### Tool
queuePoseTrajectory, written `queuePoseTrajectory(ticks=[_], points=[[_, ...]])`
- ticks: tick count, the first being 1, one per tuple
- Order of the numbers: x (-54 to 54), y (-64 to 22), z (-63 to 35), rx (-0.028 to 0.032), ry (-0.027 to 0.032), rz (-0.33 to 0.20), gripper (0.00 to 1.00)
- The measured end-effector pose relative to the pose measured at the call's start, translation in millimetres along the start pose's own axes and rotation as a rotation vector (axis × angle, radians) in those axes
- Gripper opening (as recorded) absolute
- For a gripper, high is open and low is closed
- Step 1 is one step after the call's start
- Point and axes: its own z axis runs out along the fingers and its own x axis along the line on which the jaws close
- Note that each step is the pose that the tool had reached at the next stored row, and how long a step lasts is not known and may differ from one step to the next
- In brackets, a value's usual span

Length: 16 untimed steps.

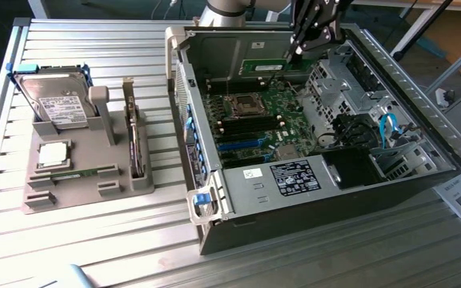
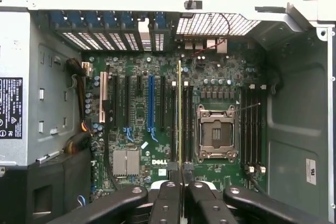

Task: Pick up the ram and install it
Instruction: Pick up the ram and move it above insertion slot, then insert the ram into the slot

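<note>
My gripper is inside the open computer case, shut on the ram, a thin green stick held by one end. In the wrist view the ram appears edge-on as a narrow line running out from between the black fingers. It hangs above the motherboard, along the black memory slots beside the empty processor socket. In the exterior view the stick is still well above the board.
A grey holder tray on the exterior view's left carries a hard drive, a square silver chip and an upright card. The case walls, drive cage, cables and power supply surround the board.
</note>
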Motion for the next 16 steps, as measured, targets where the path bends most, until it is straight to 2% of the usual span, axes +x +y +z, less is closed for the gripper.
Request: queuePoseTrajectory(ticks=[3, 16], points=[[0.1, -0.3, 4.6, 0.0000, 0.0000, 0.000, 0.12], [0.2, -0.3, 5.0, 0.0000, 0.0001, 0.000, 0.12]])
